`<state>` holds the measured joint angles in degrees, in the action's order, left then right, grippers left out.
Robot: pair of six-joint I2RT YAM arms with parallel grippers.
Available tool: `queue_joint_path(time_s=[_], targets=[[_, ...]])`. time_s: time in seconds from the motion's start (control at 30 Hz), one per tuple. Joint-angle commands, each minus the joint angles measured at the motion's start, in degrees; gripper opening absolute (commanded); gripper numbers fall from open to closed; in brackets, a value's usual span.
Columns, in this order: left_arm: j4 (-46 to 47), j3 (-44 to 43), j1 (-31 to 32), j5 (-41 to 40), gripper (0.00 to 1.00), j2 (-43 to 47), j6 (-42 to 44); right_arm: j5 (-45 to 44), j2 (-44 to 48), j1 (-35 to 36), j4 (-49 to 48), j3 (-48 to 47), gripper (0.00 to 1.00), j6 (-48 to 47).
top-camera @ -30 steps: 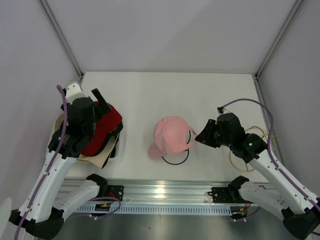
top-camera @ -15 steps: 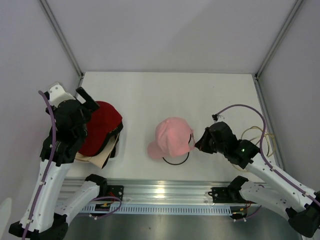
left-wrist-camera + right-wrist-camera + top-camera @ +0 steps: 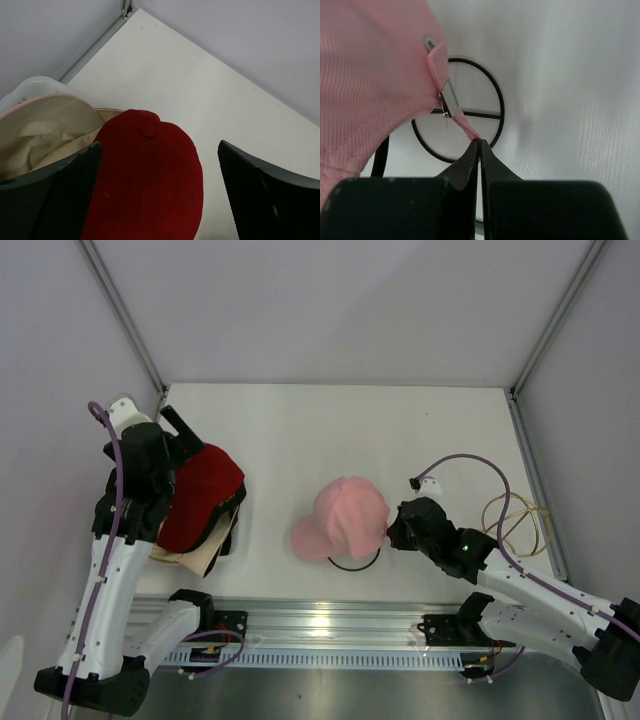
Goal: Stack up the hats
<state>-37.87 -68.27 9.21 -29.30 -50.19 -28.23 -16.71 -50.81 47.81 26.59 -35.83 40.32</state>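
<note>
A pink hat (image 3: 345,515) lies at the table's middle on a thin black wire hoop (image 3: 352,562). My right gripper (image 3: 392,530) is at its right edge. In the right wrist view the gripper (image 3: 479,142) is shut on the tip of the pink hat's (image 3: 370,75) back strap (image 3: 465,125), below its metal buckle. At the left, a red cap (image 3: 200,495) tops a pile with a beige hat (image 3: 195,558) and a black hat (image 3: 232,520) under it. My left gripper (image 3: 180,435) hovers open above the red cap (image 3: 145,185), and the beige hat (image 3: 45,125) shows beside it.
Tan wire hoops (image 3: 515,520) lie by the right wall, next to the right arm's cable. The black hoop (image 3: 495,100) shows under the pink hat's strap. Walls and frame posts close in the table's left, right and far sides.
My right gripper has lowered and closed on the pink hat's strap; the hat turned slightly. My left gripper shifted slightly and still hovers over the pile.
</note>
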Motion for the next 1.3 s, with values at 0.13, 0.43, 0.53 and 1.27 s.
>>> queue_joint_path(time_s=[0.13, 0.43, 0.53, 1.27], targets=[[-1.42, -1.0, -3.5, 4.08, 0.99, -6.23, -1.04, -7.81, -0.26, 0.35, -0.66, 0.85, 0.0, -2.44], [0.95, 2.27, -5.87, 3.37, 0.95, -8.51, -0.95, -10.01, 5.1, 0.26, 3.29, -2.92, 0.09, -2.78], [2.09, 3.4, -6.22, 3.46, 0.88, -8.52, -0.78, -10.98, 5.54, 0.26, 5.05, -5.11, 0.13, -2.96], [5.52, 2.98, -6.58, 6.44, 0.14, -3.95, 3.96, -10.8, 4.05, 0.26, 4.96, -6.09, 0.29, -2.7]])
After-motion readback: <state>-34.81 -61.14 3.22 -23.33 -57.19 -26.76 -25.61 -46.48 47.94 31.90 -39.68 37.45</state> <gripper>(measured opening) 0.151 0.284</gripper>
